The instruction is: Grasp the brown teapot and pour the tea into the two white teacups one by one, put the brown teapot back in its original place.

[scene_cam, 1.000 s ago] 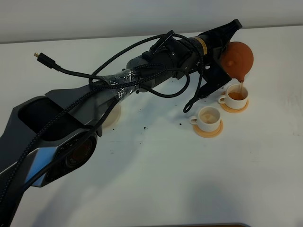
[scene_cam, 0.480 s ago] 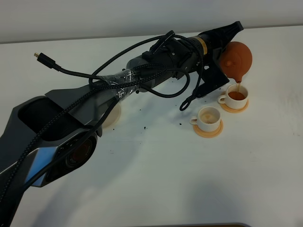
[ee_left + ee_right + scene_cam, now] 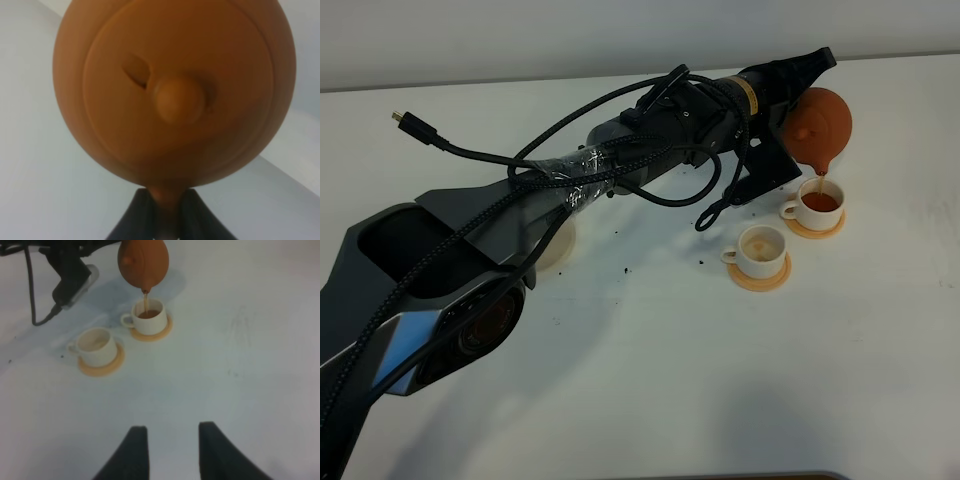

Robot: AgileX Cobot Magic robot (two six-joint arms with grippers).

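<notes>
The brown teapot (image 3: 819,125) hangs tilted, spout down, above the far white teacup (image 3: 817,202), and a thin stream of tea runs into it. My left gripper (image 3: 790,95) is shut on the teapot's handle; the left wrist view shows the lid and knob (image 3: 176,99) close up. The near white teacup (image 3: 761,249) stands on its orange coaster (image 3: 760,276) and is empty. The cream saucer (image 3: 558,250) lies partly hidden under the left arm. My right gripper (image 3: 169,450) is open and empty, high over the table, well short of both cups (image 3: 148,317) (image 3: 96,346).
Dark specks of tea leaves (image 3: 625,268) lie scattered on the white table between the saucer and the cups. A loose black cable with a plug (image 3: 410,124) juts out at the far left. The table's far edge (image 3: 520,85) meets a pale wall.
The teapot has stayed tilted over the far cup, shifting only slightly. The stream into that cup has thinned. The right arm has not moved.
</notes>
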